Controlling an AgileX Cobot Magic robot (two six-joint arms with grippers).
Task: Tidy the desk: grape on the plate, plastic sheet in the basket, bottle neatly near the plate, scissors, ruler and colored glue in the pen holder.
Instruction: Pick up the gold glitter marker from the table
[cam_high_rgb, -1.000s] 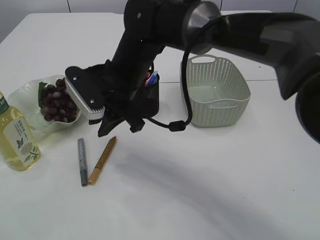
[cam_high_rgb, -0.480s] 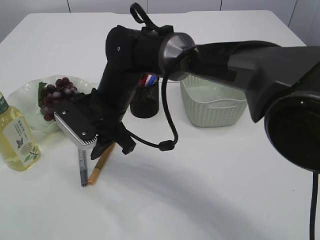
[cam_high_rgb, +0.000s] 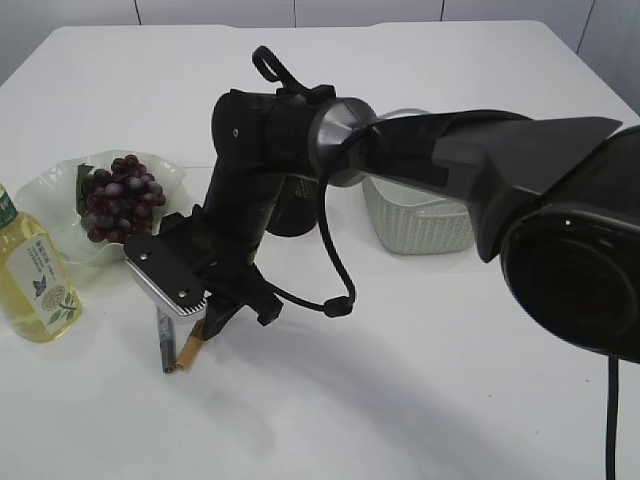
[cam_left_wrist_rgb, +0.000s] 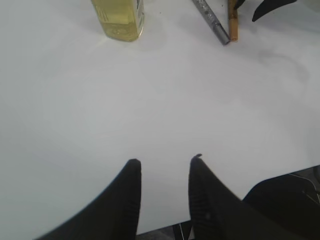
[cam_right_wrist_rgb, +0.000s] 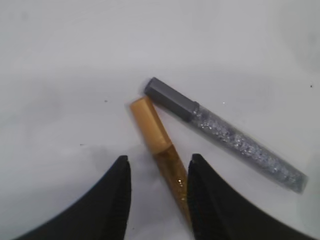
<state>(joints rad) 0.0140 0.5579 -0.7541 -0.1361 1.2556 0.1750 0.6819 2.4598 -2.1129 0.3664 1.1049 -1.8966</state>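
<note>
Closing out: purple grapes (cam_high_rgb: 118, 200) on clear plate (cam_high_rgb: 50, 190) upper left. Gold glitter glue tube (cam_right_wrist_rgb: 162, 156) and silver one (cam_right_wrist_rgb: 235, 137) lie on white counter (cam_high_rgb: 450, 380), lower left; right tool (cam_right_wrist_rgb: 156, 192) spread around gold.

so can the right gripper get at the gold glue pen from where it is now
Probably yes. In the right wrist view the right gripper is open with the gold glue pen lying between its fingers. Nothing covers the pen. The silver glue pen lies close beside it at the cap end, so it might get nudged.
</note>
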